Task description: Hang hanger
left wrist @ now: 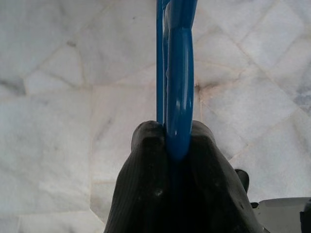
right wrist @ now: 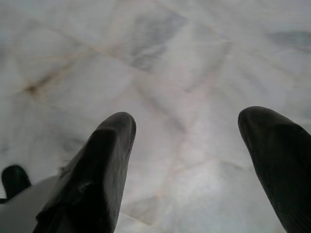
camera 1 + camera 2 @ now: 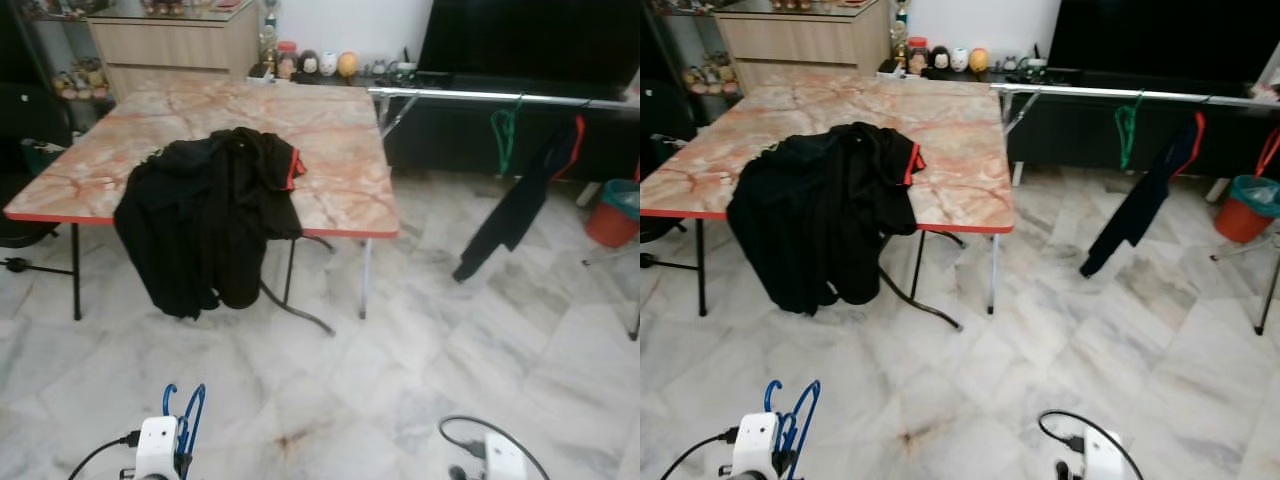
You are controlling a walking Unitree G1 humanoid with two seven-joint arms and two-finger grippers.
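Note:
A blue hanger [image 3: 186, 418] sticks up from my left arm at the bottom of the head view. My left gripper [image 1: 171, 133] is shut on the blue hanger [image 1: 176, 73], low over the marble floor. A silver clothes rail [image 3: 500, 97] runs along the right rear, carrying a green hanger [image 3: 505, 135] and a black garment on a red hanger [image 3: 520, 200]. My right gripper [image 2: 187, 128] hangs open over the floor with nothing between its fingers.
A marble-topped folding table [image 3: 340, 180] stands ahead on the left with a heap of black clothes [image 3: 205, 220] draped over its front edge. A red bucket [image 3: 612, 215] sits at the far right. A dark cabinet lies behind the rail.

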